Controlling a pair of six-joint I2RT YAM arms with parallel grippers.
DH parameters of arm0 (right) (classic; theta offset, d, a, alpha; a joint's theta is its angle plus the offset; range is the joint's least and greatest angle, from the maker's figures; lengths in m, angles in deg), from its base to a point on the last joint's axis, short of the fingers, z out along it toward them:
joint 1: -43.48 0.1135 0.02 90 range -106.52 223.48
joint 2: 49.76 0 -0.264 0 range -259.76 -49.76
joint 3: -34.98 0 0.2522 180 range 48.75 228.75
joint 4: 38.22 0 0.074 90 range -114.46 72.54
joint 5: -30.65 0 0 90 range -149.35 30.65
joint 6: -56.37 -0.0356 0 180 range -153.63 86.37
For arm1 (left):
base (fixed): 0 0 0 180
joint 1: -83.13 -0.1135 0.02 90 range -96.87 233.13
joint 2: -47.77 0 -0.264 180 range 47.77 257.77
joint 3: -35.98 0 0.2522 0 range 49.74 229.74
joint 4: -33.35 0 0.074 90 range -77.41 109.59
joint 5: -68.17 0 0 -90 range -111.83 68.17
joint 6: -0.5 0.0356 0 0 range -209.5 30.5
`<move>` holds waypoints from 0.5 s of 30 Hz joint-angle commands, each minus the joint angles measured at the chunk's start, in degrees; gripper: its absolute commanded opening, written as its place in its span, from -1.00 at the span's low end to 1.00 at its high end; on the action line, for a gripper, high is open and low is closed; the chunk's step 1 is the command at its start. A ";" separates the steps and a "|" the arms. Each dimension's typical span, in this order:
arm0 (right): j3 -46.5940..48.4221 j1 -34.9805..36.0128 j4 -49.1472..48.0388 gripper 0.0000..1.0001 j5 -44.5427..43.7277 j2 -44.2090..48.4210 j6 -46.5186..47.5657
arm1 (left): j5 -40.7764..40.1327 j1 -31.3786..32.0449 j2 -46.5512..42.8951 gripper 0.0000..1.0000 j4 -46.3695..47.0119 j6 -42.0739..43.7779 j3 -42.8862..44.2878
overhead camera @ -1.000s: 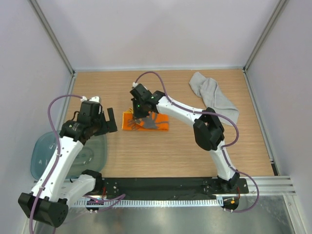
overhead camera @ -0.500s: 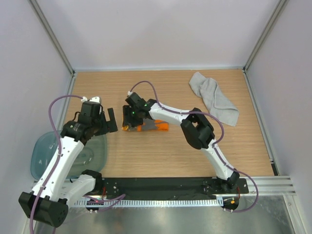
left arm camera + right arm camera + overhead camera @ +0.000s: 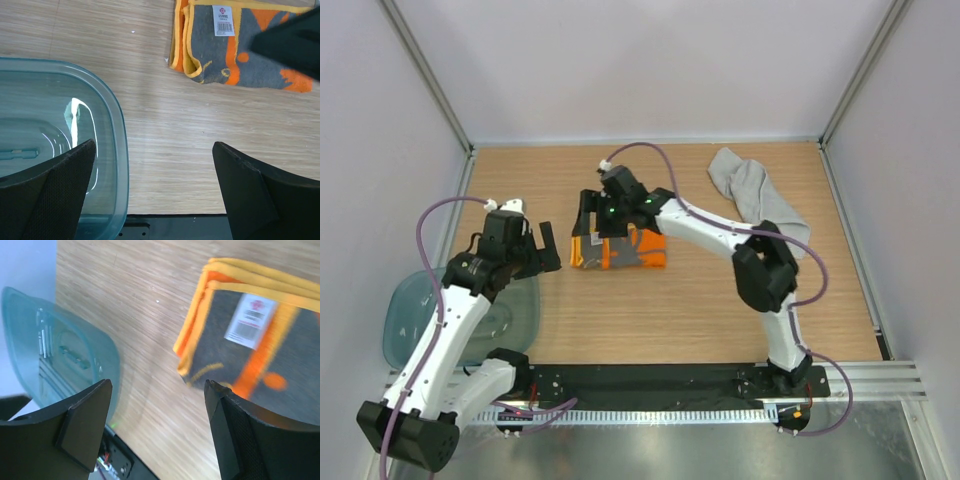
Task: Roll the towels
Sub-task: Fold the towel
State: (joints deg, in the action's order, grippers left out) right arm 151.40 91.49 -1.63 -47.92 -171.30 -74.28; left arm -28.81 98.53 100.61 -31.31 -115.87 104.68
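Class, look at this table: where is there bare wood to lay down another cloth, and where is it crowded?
Free: the wide strip of wooden table between the folded orange-and-grey towel and the black base rail; also the far left corner. Crowded: between the translucent teal plastic tub and that towel, around the left gripper and right gripper.

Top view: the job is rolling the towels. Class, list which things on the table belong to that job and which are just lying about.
Belong to the job:
orange towel, folded, mid-table
grey towel, crumpled, far right

Just lying about:
teal plastic tub, at the near left
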 commanded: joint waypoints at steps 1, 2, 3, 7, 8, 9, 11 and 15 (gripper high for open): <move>-10.66 -5.11 -4.45 0.63 0.45 12.00 0.65 | 0.48 0.07 -0.72 1.00 2.55 0.62 -0.09; -13.59 -6.51 -6.03 0.63 0.71 14.02 0.74 | 0.74 -0.02 -0.55 1.00 2.47 0.53 -0.01; -16.40 -9.05 -6.56 0.63 0.97 17.35 0.91 | 2.05 0.07 -0.20 1.00 2.55 0.70 -0.01; -28.35 -14.69 -6.40 0.62 0.71 23.88 3.90 | 5.82 0.07 3.05 0.94 2.99 -0.34 1.66; -29.78 -15.48 -5.61 0.61 -0.07 24.67 5.12 | 6.28 0.24 5.23 0.92 3.78 -0.96 2.19; -31.01 -16.36 -5.17 0.61 -0.34 25.81 5.83 | 6.54 0.42 6.47 0.91 4.13 -1.66 2.71; -33.74 -18.03 -4.03 0.60 -0.70 26.17 6.71 | 6.63 1.12 10.85 0.89 5.45 -3.42 3.94; -36.64 -19.00 -3.14 0.58 -1.40 25.21 8.38 | 9.09 2.88 19.63 0.86 6.16 -4.92 7.90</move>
State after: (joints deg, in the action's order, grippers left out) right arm 115.75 72.45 -4.89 -48.89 -146.91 -68.99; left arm -22.72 100.21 115.43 -28.66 -118.93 108.35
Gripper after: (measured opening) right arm 0.796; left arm 0.933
